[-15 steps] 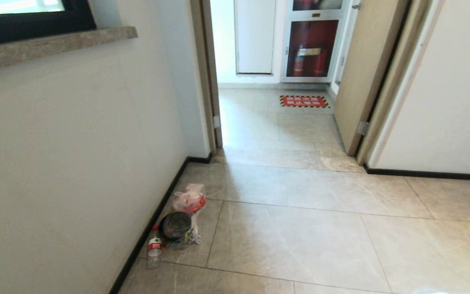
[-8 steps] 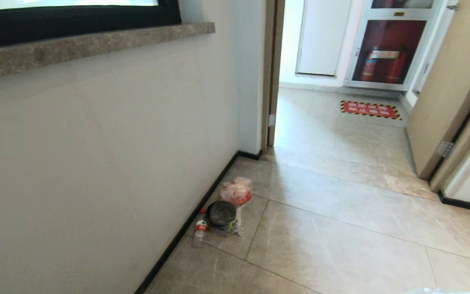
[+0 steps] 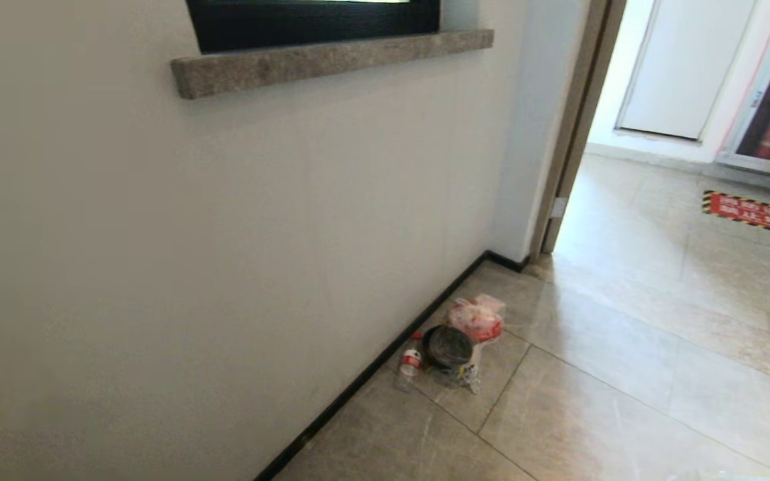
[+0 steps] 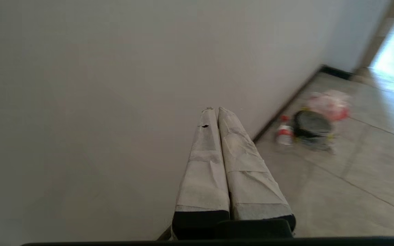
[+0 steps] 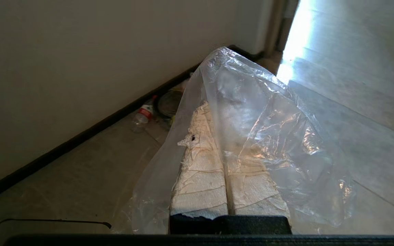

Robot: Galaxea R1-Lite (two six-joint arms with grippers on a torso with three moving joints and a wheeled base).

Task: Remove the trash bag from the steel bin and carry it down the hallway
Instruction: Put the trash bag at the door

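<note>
On my left I see the white wall [image 3: 224, 234] filling most of the head view, with a stone window sill [image 3: 331, 60] jutting from it up high and a dark baseboard [image 3: 371, 374] running along its foot. My left gripper [image 4: 214, 111] hangs in front of that wall with its taped fingers [image 4: 204, 164] pressed together and nothing between them. Further right, on the hallway floor [image 3: 625, 401] just beside the baseboard, I see a small pile of litter: a clear water bottle [image 3: 410, 364] with a red cap and label lying nearest the wall, a dark round bowl-like container [image 3: 447, 346] touching it, and a pinkish-red plastic bag [image 3: 476, 317] just behind, on the far side. Right of the pile the beige tiles run to an open doorway [image 3: 659, 133], where a red-and-black floor sign [image 3: 756, 214] lies well apart from the litter. My right gripper [image 5: 217, 112] sits at the near right with its fingers [image 5: 200, 177] closed tight on the trash bag [image 5: 268, 136], whose clear, crinkly plastic is draped over them and hangs above the tiles. I cannot make out its contents from here.
</note>
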